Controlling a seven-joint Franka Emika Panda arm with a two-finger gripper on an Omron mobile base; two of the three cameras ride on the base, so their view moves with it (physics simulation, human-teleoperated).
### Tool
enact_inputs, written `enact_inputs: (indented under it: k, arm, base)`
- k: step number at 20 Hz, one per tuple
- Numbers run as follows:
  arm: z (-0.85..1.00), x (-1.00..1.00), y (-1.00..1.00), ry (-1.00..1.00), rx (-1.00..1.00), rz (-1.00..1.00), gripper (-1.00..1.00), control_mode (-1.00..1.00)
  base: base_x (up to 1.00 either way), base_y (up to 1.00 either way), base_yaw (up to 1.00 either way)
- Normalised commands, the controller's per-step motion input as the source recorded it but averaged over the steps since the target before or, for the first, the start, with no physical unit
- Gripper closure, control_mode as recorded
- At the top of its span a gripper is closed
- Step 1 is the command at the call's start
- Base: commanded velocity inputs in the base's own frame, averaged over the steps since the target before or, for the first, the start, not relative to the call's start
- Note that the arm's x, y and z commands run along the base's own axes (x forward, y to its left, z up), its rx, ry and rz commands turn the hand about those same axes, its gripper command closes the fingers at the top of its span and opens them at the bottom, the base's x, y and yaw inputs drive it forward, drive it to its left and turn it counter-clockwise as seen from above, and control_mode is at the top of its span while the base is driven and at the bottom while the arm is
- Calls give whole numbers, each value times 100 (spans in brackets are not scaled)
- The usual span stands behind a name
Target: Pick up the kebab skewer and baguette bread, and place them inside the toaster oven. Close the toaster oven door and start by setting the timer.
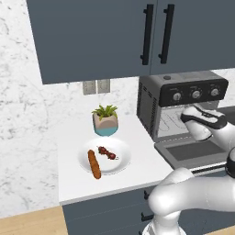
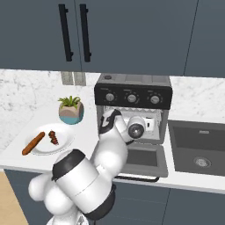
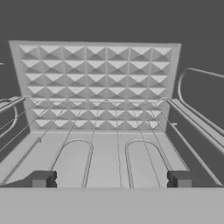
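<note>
Claw [image 3: 110, 178] released, empty, aimed into the open oven [image 2: 133, 94]

Skewer [image 1: 107, 153] and baguette [image 1: 94, 164] lie on the white plate [image 1: 120, 164], lower left of the left base view – baguette on the plate's left rim, skewer just right of it. The door [image 2: 143, 158] hangs flat, centre right. In the hand view the fingertips [image 3: 42, 178] sit wide apart over the rack [image 3: 105, 144] – no writing readable on the knobs [image 2: 132, 98]

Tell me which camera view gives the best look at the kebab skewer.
The left base view: the kebab skewer lies unobstructed on the white plate beside the baguette bread, its meat chunks distinguishable. The right base view shows it smaller. The hand view looks into the toaster oven.
</note>
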Motion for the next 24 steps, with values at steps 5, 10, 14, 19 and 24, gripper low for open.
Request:
enact_inputs:
  k: [5, 10, 14, 19, 24]
  arm:
    - [0, 21, 0, 2, 0, 0, -100, -100]
    - [0, 16, 0, 10, 0, 0, -100, -100]
    - [-16, 3, 0, 11, 0, 0, -100, -100]
    - [-45, -4, 0, 11, 1, 0, -100, -100]
    - [-97, -65, -16, 6, 3, 0, -100, -100]
  base:
    - [0, 0, 0]
    - [0, 0, 0]
    - [0, 0, 0]
    - [0, 0, 0]
    - [0, 0, 0]
